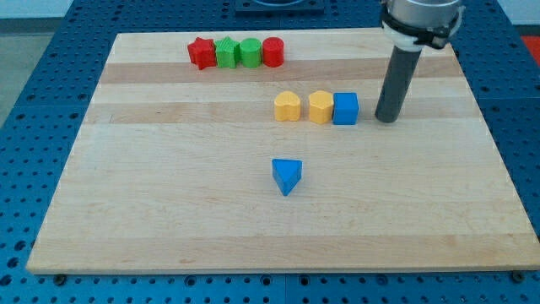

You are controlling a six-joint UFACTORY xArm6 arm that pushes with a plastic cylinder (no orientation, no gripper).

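Wooden desk (pixel 169 211) on a blue pegboard carries every block. With no jaws and holding nothing, my tip (pixel 386 119) rests just right of the blue cube (pixel 345 108), apart from it; yellow blocks (pixel 304 107) lie beyond. A leftward drift would likely jostle that row.

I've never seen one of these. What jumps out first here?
A dark rod stands at the view's right, my tip just right of the blue cube, not touching. That cube ends a row with two yellow blocks. A blue triangle sits alone mid-board.
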